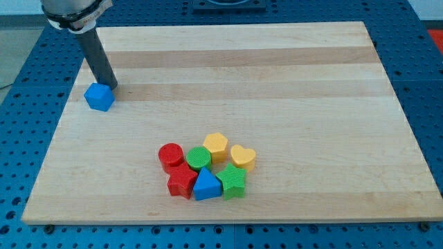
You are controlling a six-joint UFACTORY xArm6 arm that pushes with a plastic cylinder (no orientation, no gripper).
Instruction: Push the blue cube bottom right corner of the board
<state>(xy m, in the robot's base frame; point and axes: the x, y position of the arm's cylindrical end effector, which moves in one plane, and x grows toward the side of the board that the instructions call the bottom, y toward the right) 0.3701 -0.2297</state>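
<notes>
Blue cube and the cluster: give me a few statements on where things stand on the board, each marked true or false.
1. The blue cube sits near the board's left edge. True.
2. My tip is beside the yellow heart. False: it is at the blue cube's upper right.
3. The blue triangle lies in the cluster. True.
4. The blue cube is already in the bottom right corner. False: it is far from there.
</notes>
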